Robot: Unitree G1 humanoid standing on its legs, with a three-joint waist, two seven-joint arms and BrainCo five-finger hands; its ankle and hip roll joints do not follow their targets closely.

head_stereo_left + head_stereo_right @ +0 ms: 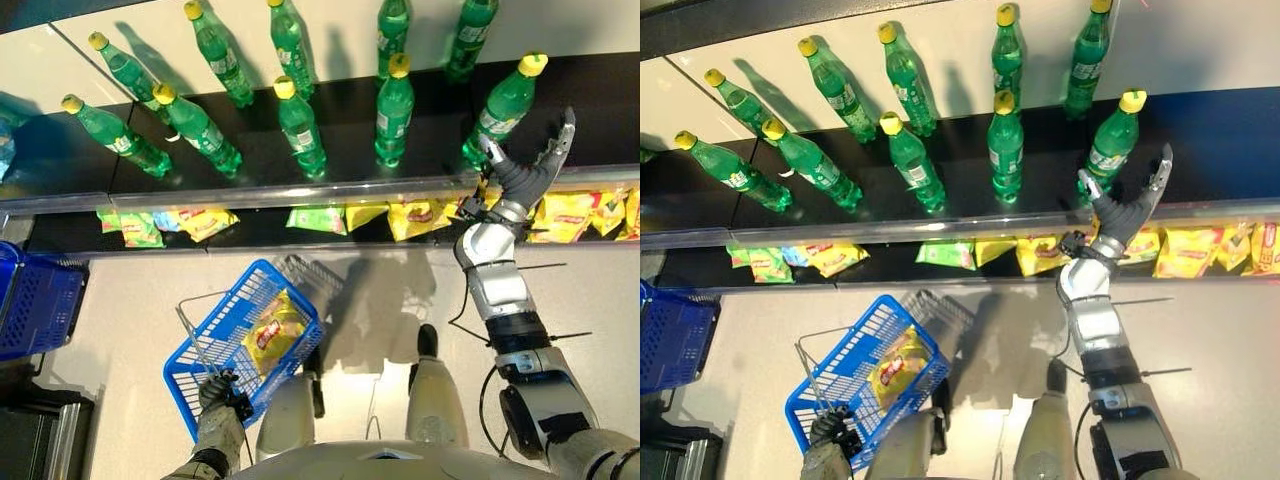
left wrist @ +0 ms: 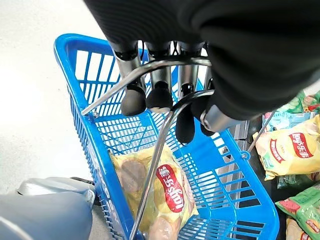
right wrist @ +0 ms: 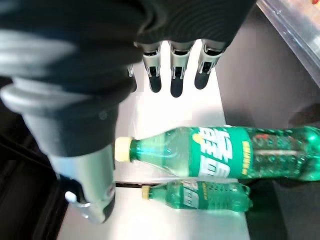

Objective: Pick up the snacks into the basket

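Note:
A blue plastic basket [image 1: 222, 322] hangs low at my left, with my left hand [image 1: 222, 392] shut on its metal handle [image 2: 165, 65]. One yellow snack bag [image 1: 272, 333] lies inside it, also seen as the bag [image 2: 162, 192] in the left wrist view. More yellow snack bags [image 1: 415, 217] and green ones [image 1: 315, 218] lie in a row on the lower shelf. My right hand [image 1: 525, 175] is raised at the right end of that row, fingers [image 3: 175, 75] spread and holding nothing. It hovers above the shelf rail, just in front of a green bottle [image 3: 225, 157].
Several green bottles [image 1: 300, 125] with yellow caps stand on the dark upper shelf behind a metal rail [image 1: 300, 192]. A second blue basket [image 1: 40, 305] sits at the far left, with a dark box [image 1: 40, 430] below it. Pale floor lies between shelf and basket.

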